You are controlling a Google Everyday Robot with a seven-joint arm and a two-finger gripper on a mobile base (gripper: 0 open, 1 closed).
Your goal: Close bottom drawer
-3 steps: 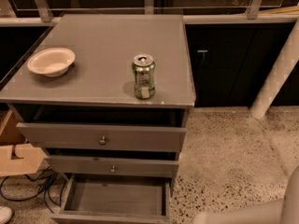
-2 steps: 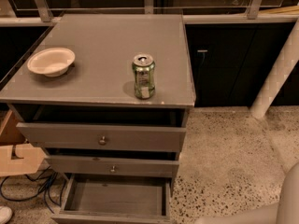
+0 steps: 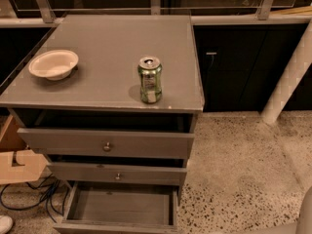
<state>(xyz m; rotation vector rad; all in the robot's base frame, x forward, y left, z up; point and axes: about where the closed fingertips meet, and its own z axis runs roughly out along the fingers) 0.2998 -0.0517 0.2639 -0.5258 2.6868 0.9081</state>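
I see the bottom drawer (image 3: pixel 122 206) pulled well out at the lower centre-left of the frame, under the middle drawer (image 3: pixel 117 173). On the grey cabinet (image 3: pixel 105 38) stand a green can (image 3: pixel 149 80) and a white bowl (image 3: pixel 53 64). Only a pale piece of the arm (image 3: pixel 306 214) shows bottom right. The gripper is out of frame, so I cannot tell its state.

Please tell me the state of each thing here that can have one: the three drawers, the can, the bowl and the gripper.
bottom drawer: pulled far out, empty inside.
middle drawer: a little way out.
top drawer: a little way out.
can: upright on the cabinet top.
bowl: upright, empty.
gripper: not in view; only a pale part of what seems to be the arm shows at the lower right corner.
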